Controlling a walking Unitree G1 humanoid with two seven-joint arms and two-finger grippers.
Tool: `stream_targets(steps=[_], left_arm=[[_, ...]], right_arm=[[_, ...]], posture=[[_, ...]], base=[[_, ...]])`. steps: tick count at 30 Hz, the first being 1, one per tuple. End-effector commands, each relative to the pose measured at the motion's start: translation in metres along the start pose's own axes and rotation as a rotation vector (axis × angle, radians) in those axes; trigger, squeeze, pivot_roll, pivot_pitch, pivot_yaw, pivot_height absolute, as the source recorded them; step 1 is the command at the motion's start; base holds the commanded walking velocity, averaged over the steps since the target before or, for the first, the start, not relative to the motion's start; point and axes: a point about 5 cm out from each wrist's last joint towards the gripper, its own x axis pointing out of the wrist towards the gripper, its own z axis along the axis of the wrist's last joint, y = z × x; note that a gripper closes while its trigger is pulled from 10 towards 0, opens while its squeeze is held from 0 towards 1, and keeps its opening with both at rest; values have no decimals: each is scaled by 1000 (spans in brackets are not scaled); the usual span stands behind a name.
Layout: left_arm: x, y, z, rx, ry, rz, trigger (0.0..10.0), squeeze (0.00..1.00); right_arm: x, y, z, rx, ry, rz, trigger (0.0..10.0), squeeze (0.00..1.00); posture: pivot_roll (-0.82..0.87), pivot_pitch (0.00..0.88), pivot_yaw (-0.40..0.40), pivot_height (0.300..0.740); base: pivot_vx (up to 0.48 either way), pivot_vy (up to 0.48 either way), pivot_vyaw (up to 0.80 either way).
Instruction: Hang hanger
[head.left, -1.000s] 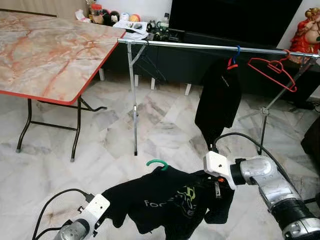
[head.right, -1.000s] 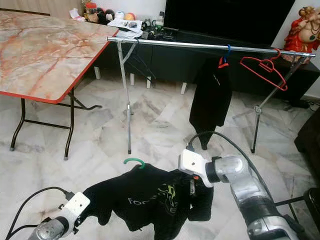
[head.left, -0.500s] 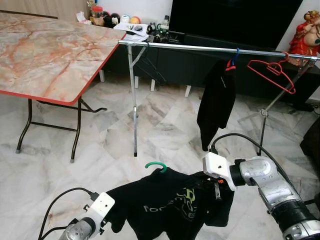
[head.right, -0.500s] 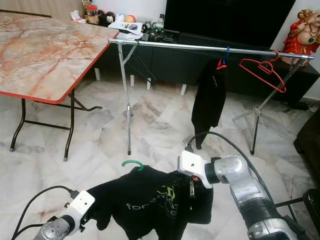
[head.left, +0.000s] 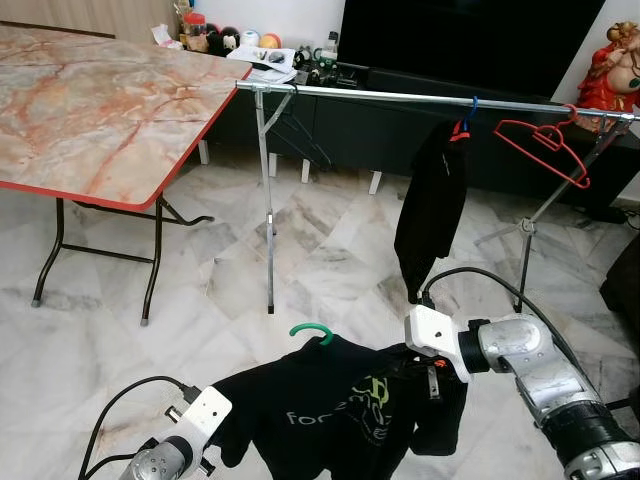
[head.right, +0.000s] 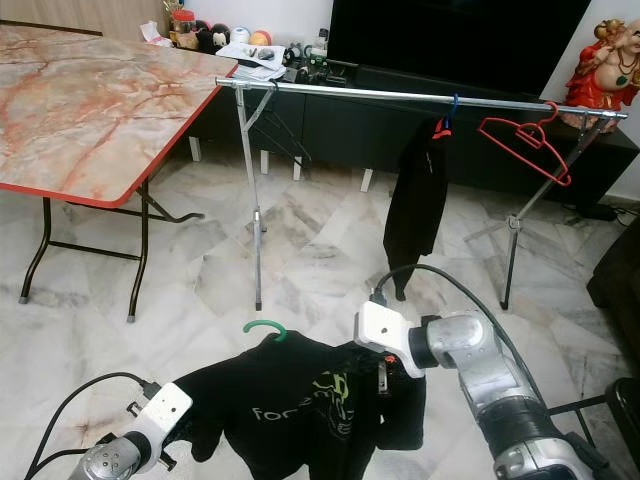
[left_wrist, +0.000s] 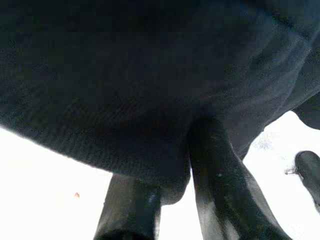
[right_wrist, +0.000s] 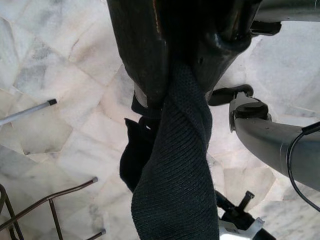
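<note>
So the black t-shirt (head.left: 335, 415) with the green print is stretched out low in front of the robot, held up between both arms above the marble floor (head.left: 210, 290). It's on a green hanger (head.left: 312, 331), and the hook pokes up out of the collar roughly midway between the two claws, a bit nearer the right one.

The left claw (left_wrist: 175, 210) is at the shirt's left shoulder end. In the left wrist view both black fingers (left_wrist: 220, 185) run straight into the dark fabric with a fold of cloth pinched between them, so it's clenched on the t-shirt. The right claw (right_wrist: 172, 80) is at the opposite shoulder end, and the right wrist view shows a twisted rope of black knit hanging out from between its fingers, so that one's clamped on the t-shirt too. The right sleeve droops down below it.

The clothes rail (head.left: 400, 95) is well beyond the shirt, a silver bar on thin legs crossing the room in front of the dark TV cabinet (head.left: 350, 125). Already on the rail: a black garment (head.left: 432, 205) hanging from a red and blue hanger, and an empty red hanger (head.left: 545, 145) tilted near the right end. The green hanger is well apart from the rail, lower and closer to the robot.

Off to the left there's a folding surface with a marble-pattern top and red edge (head.left: 90, 105).
</note>
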Motion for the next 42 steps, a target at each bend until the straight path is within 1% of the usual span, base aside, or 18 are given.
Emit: stream_targets(steps=[1, 8, 20, 23, 25, 26, 27, 28, 30, 32, 33, 34, 35, 38, 39, 40, 41, 42], left_arm=[[0, -6, -4, -1, 20, -18, 0, 0], [0, -5, -4, 1, 23, -15, 0, 0], [-1, -1, -8, 0, 64, 26, 0, 0], [-3, 9, -17, -21, 141, 115, 0, 0], [-4, 13, -20, -38, 166, 156, 0, 0], [-6, 17, -22, -61, 186, 186, 0, 0], [-10, 25, -30, -126, 240, 262, 0, 0], [-12, 29, -34, -166, 267, 298, 0, 0], [-15, 32, -38, -203, 290, 331, 0, 0], [-20, 37, -47, -270, 344, 387, 0, 0], [-24, 40, -53, -316, 387, 428, 0, 0], [-27, 42, -56, -336, 406, 453, 0, 0], [-30, 44, -61, -375, 442, 495, 0, 0], [-32, 44, -63, -406, 460, 523, 0, 0], [-32, 44, -64, -420, 469, 531, 0, 0], [-33, 43, -65, -463, 485, 563, 0, 0], [-33, 43, -66, -475, 489, 571, 0, 0], [-33, 43, -66, -502, 494, 581, 0, 0]], right_arm=[[-2, -1, 7, -23, -28, -13, 10000, 0], [-3, -2, 6, -17, -25, -19, 10000, 0], [-5, -6, 5, -12, -21, -74, 10000, 0], [-6, -13, 2, -6, -3, -169, 10000, 0], [-7, -16, 1, -3, 4, -208, 10000, 0], [-8, -20, 0, 11, 6, -248, 10000, 0], [-13, -28, 0, 39, 6, -357, 10000, 0], [-16, -33, -1, 61, 2, -420, 10000, 0], [-19, -38, -1, 82, -2, -479, 10000, 0], [-26, -46, -3, 140, -14, -588, 10000, 0], [-32, -52, -5, 203, -29, -683, 10000, 0], [-35, -55, -6, 239, -38, -737, 10000, 0], [-39, -60, -9, 322, -59, -828, 10000, 0], [-43, -63, -11, 389, -90, -895, 10000, 0], [-46, -65, -12, 430, -108, -938, 10000, 0], [-52, -69, -17, 587, -171, -1036, 10000, 0], [-53, -70, -19, 628, -185, -1058, 10000, 0], [-59, -72, -22, 715, -224, -1134, 10000, 0]], posture=[[46, 47, -122, 740], [45, 64, -127, 740], [47, 72, -128, 740], [47, 75, -129, 740], [46, 76, -130, 740], [46, 76, -130, 740], [46, 79, -130, 740], [46, 81, -131, 740], [46, 81, -131, 740], [47, 82, -130, 740], [45, 83, -130, 740], [45, 83, -130, 740], [46, 84, -130, 740], [49, 86, -131, 740], [50, 87, -131, 740], [50, 86, -132, 740], [50, 86, -132, 740], [49, 88, -131, 740]], base=[[0, 0, 0], [0, 0, 0], [0, 0, 0], [0, 0, 0], [0, 0, 0], [0, 0, 0], [0, 0, 0], [0, 0, 0], [0, 0, 0], [0, 0, 0], [0, 0, 0], [0, 0, 0], [0, 0, 0], [0, 0, 0], [0, 0, 0], [0, 0, 0], [0, 0, 0], [0, 0, 0]])
